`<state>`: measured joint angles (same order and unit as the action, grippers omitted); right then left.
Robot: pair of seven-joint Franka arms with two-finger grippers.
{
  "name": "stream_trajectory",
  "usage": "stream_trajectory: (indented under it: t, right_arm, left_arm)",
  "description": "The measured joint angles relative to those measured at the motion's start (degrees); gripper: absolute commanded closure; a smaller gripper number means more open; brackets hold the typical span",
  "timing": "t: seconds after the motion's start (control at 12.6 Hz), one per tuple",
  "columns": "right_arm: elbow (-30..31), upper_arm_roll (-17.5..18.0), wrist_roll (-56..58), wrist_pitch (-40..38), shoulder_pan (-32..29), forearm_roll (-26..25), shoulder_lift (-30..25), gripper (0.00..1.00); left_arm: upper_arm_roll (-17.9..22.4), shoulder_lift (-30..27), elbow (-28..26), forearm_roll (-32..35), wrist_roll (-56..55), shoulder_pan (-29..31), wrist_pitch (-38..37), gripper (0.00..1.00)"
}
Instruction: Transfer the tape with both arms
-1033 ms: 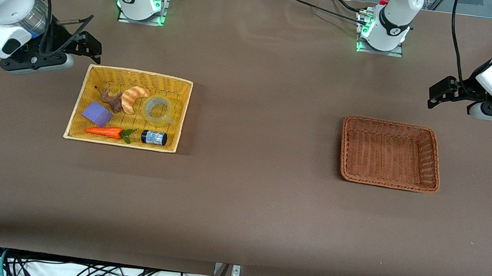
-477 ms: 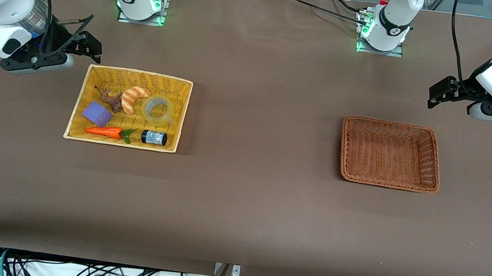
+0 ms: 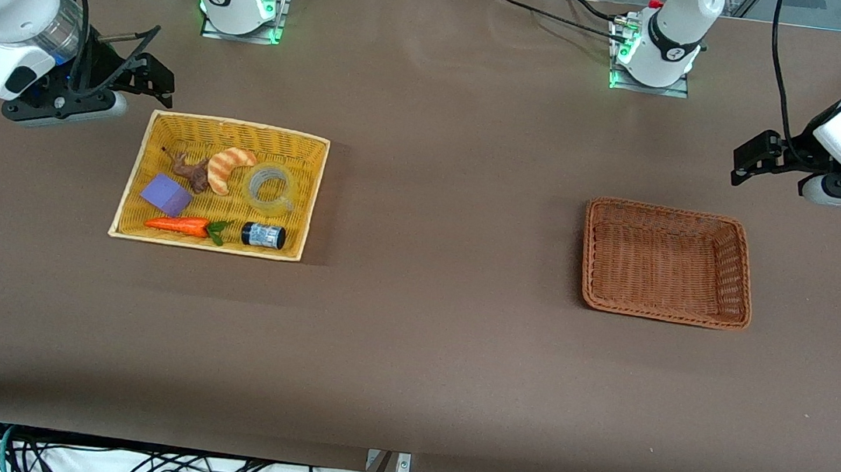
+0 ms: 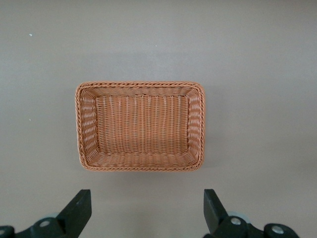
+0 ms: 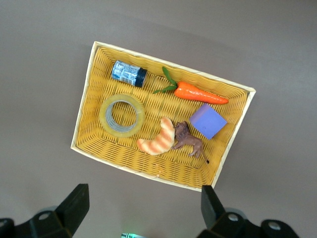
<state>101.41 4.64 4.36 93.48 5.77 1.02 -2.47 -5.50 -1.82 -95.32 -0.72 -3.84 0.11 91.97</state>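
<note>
The tape (image 3: 269, 187), a yellowish translucent ring with a grey core, lies flat in the yellow basket (image 3: 237, 124); it also shows in the right wrist view (image 5: 122, 115). My right gripper (image 3: 148, 78) hangs open and empty over the bare table just outside that basket's corner, at the right arm's end; its jaws stand wide apart in the right wrist view (image 5: 144, 201). My left gripper (image 3: 753, 158) hangs open and empty over the table beside the brown basket (image 3: 665, 209), and its jaws are wide apart in the left wrist view (image 4: 147, 206).
The yellow basket also holds a dark jar with a blue-white label (image 3: 263, 235), a carrot (image 3: 179, 225), a purple block (image 3: 165, 194), a croissant (image 3: 227, 167) and a brown animal toy (image 3: 191, 171). The brown basket (image 4: 141, 85) has nothing in it.
</note>
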Motion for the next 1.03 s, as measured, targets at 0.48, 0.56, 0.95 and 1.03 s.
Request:
stream_trajectory:
  t: [0.48,0.56,0.95,1.03]
  right_arm:
    - [0.0,0.0,0.0,-0.6,0.0,0.0,0.0,0.00]
    - [0.0,0.0,0.0,-0.6,0.0,0.0,0.0,0.00]
    - [0.0,0.0,0.0,-0.7,0.0,0.0,0.0,0.00]
    - [0.0,0.0,0.0,-0.7,0.0,0.0,0.0,0.00]
  left_arm:
    - [0.0,0.0,0.0,0.0,0.0,0.0,0.0,0.00]
    - [0.0,0.0,0.0,0.0,0.0,0.0,0.0,0.00]
    - [0.0,0.0,0.0,0.0,0.0,0.0,0.0,0.00]
    - [0.0,0.0,0.0,0.0,0.0,0.0,0.0,0.00]
